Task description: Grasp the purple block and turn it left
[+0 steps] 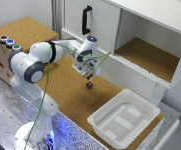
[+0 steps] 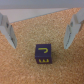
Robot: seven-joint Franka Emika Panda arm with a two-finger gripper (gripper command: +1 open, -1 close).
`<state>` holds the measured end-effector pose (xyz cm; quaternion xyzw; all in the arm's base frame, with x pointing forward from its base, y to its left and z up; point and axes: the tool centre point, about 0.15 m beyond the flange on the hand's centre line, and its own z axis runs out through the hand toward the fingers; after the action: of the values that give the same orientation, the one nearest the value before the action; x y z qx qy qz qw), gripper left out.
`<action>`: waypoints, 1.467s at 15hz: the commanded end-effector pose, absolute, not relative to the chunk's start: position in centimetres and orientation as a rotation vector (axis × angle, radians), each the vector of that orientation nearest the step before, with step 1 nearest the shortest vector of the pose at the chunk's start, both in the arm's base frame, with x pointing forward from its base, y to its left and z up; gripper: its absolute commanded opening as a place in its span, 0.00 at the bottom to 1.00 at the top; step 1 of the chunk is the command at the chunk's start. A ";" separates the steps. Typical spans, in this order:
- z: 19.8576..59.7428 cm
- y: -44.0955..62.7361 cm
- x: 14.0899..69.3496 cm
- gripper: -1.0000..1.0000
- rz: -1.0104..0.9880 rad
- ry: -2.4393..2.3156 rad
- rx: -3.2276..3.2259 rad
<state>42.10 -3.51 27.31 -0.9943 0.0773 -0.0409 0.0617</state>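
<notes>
even, bright light; both views soft, wrist view perhaps blurrier; faint shadows

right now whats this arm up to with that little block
The Franka arm's end effector hangs just above the purple block, which sits alone on the cork tabletop. In the wrist view the fingers are spread wide on either side of the block without touching it, so nothing is grasped or turned yet. A white bin stands nearby, untouched.
</notes>
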 end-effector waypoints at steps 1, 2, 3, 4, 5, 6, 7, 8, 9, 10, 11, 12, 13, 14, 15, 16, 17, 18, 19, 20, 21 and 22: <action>23.0 -3.5 43.0 1.00 -0.187 0.300 -3.054; 22.7 -3.3 42.9 1.00 -0.193 0.292 -3.066; 22.4 -3.1 42.9 1.00 -0.176 0.271 -3.088; 21.9 -3.1 42.8 1.00 -0.153 0.264 -3.106; 21.6 -3.2 42.6 1.00 -0.148 0.276 -3.107; 21.3 -3.1 42.7 1.00 -0.131 0.267 -3.111; 21.3 -3.0 42.7 1.00 -0.138 0.257 -3.111; 21.1 -2.8 42.8 1.00 -0.135 0.235 -3.126; 20.9 -2.7 42.9 1.00 -0.128 0.231 -3.124; 20.8 -2.5 43.1 1.00 -0.128 0.227 -3.132; 20.8 -2.6 43.3 1.00 -0.130 0.229 -3.132; 20.8 -2.6 43.6 0.00 -0.135 0.226 -3.136; 20.7 -2.5 43.8 0.00 -0.133 0.219 -3.146; 20.7 -2.6 44.0 0.00 -0.132 0.216 -3.147; 20.4 -2.6 44.2 0.00 -0.119 0.198 -3.153; 20.2 -2.7 44.3 0.00 -0.111 0.194 -3.152; 19.9 -2.7 44.5 0.00 -0.100 0.183 -3.156; 19.8 -2.8 44.6 0.00 -0.100 0.175 -3.157; 19.7 -2.9 44.8 0.00 -0.108 0.154 -3.154; 19.6 -2.9 45.0 0.00 -0.102 0.146 -3.166; 19.4 -3.1 45.0 0.00 -0.103 0.147 -3.170; 19.5 -3.3 45.0 0.00 -0.096 0.152 -3.169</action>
<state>43.34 -3.10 20.92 -0.9974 0.0489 -0.0462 0.0249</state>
